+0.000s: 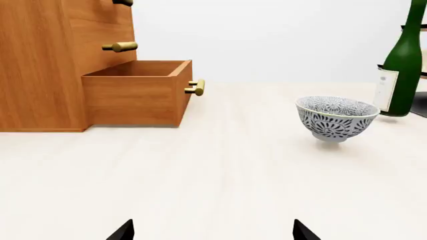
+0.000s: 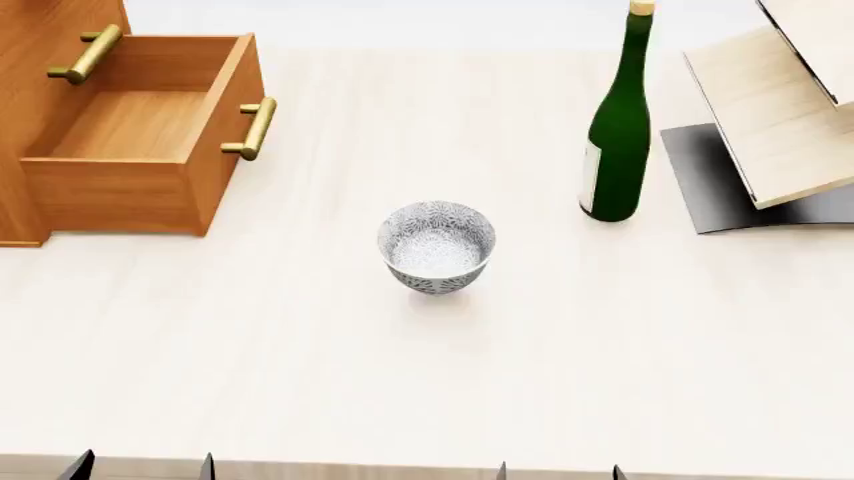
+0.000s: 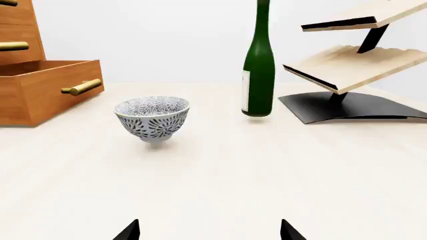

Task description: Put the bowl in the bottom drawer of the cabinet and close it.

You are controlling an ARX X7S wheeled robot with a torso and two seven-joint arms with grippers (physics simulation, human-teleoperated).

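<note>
The bowl (image 2: pixel 437 247), white with a grey-blue floral pattern, stands upright and empty on the pale table, near its middle; it also shows as the bowl (image 1: pixel 335 118) and the bowl (image 3: pixel 153 118). The cabinet (image 2: pixel 27 120) stands at the far left with its bottom drawer (image 2: pixel 134 140) pulled open and empty, brass handle (image 2: pixel 251 128) facing the bowl. My left gripper (image 2: pixel 140 466) and right gripper (image 2: pixel 558 472) sit at the near table edge, both open and empty, well short of the bowl. In the wrist views only the tips of the left gripper (image 1: pixel 213 231) and right gripper (image 3: pixel 209 231) show.
A tall green bottle (image 2: pixel 618 130) stands upright to the right of the bowl, farther back. Behind it at the right is a pale wooden rack (image 2: pixel 774 110) on a dark curved base (image 2: pixel 707 190). The cabinet's middle drawer handle (image 2: pixel 83 55) sticks out above the open drawer.
</note>
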